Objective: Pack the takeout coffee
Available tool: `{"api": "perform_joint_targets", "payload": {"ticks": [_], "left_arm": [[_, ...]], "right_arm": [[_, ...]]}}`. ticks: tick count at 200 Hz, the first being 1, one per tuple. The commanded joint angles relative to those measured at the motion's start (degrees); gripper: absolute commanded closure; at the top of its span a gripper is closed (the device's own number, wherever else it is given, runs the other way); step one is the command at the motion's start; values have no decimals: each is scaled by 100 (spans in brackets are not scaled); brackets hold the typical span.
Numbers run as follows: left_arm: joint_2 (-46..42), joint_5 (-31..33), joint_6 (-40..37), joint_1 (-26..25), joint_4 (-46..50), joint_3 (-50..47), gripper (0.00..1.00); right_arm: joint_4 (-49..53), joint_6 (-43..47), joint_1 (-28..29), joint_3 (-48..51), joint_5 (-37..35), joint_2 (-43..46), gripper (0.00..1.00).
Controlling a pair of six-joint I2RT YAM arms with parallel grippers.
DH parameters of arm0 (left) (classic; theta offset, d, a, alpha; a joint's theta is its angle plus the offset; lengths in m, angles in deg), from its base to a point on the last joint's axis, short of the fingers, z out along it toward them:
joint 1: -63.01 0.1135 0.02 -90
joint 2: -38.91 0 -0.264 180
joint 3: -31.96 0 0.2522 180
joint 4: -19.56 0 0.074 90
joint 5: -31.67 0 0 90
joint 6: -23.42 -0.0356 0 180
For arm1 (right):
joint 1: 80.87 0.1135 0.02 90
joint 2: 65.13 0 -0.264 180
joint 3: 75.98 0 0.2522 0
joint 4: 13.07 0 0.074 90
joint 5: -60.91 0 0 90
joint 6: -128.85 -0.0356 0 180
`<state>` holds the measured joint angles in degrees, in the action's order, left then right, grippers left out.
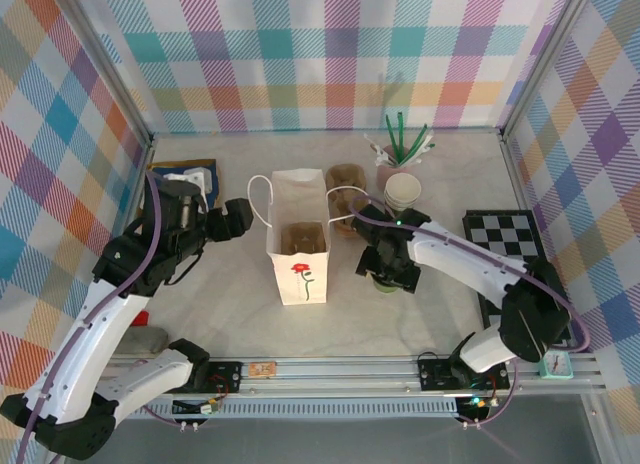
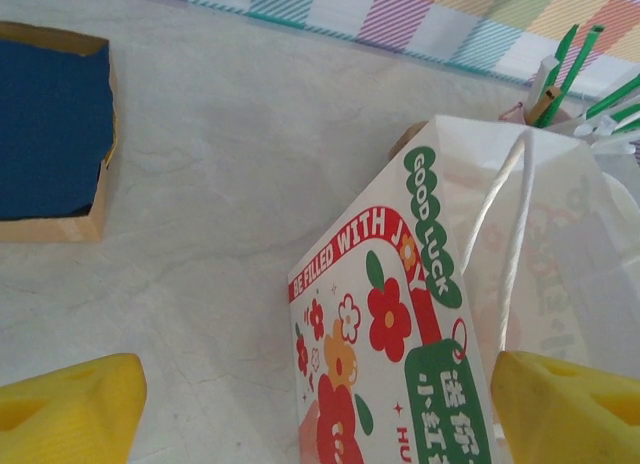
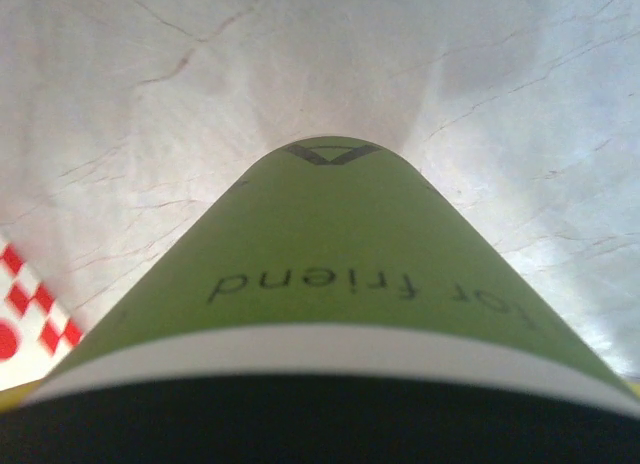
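Left claw (image 1: pixel 243 217) is held just left of the white paper bag (image 1: pixel 298 254), its jaws spread wide; the yellow fingers (image 2: pixel 70 409) are seen far apart, with nothing gripped between them. The right claw (image 1: pixel 384 272) is lowered over the coffee cup (image 3: pixel 330 254), which is found on the table (image 1: pixel 230 314) just right of the bag and outside it. Whether the cup is clamped cannot be told. Its green wall and black lid (image 3: pixel 320 424) are seen close up from the right wrist.
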<state>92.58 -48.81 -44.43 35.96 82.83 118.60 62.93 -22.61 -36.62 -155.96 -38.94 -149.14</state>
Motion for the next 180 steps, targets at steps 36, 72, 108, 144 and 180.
{"api": "perform_joint_targets", "payload": {"ticks": [36,72,108,144,180], "left_arm": [[350,-132,-385,68,9,551,8],[561,-308,-432,68,-137,627,7],[797,-700,-440,68,-172,710,4],[818,-887,-355,68,-288,429,4],[768,-1108,-164,68,-517,129,5]], "right_arm": [[2009,1182,-117,-1654,-558,649,33],[2701,1702,-179,-3164,-968,691,34],[3125,2223,-180,-4949,-1165,292,36],[3105,2750,-162,-6654,-524,-515,38],[3119,3033,-12,-7953,28,-1480,39]]}}
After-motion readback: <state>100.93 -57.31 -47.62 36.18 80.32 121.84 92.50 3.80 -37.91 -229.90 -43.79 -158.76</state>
